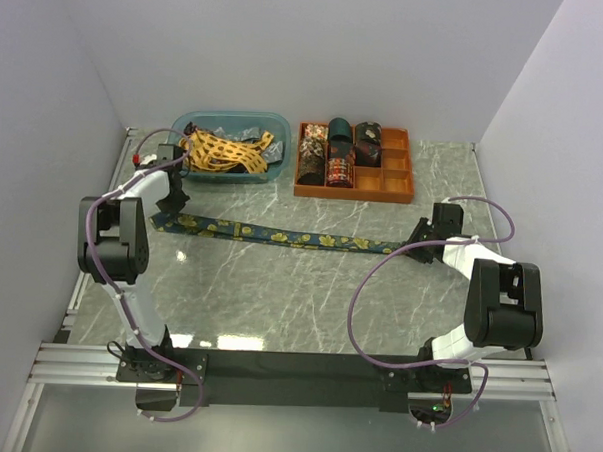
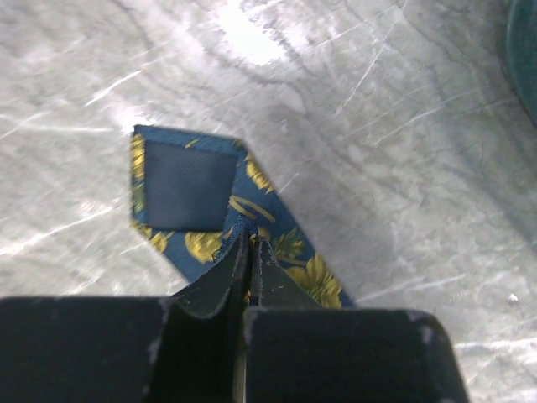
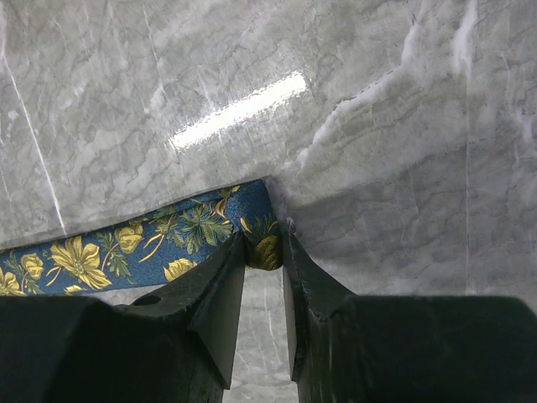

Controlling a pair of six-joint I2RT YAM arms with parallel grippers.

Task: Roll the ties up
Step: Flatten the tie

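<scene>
Nearest the lens in the left wrist view: left gripper [image 2: 250, 252], fingers pressed fully together, just above the wide end of the blue floral tie [image 1: 281, 235], with a plain navy patch showing at that tip. In the right wrist view: right gripper [image 3: 265, 252] clamped on the narrow end, fabric bunched between the fingers.

From above: left arm [image 1: 116, 238] folded at 9 o'clock, elbow raised, wrist dropped to the marble table [image 1: 278, 305]. Right arm [image 1: 494, 294] bent at 3 o'clock, forearm reaching low toward 9.

Tie flat on the table, long axis from 9 to 3 o'clock, wide end at 9.

At 12 o'clock: teal bin [image 1: 278, 125] holding a yellow tie [image 1: 225, 153]; just beside it, orange tray [image 1: 403, 185] with rolled ties [image 1: 340, 153].
</scene>
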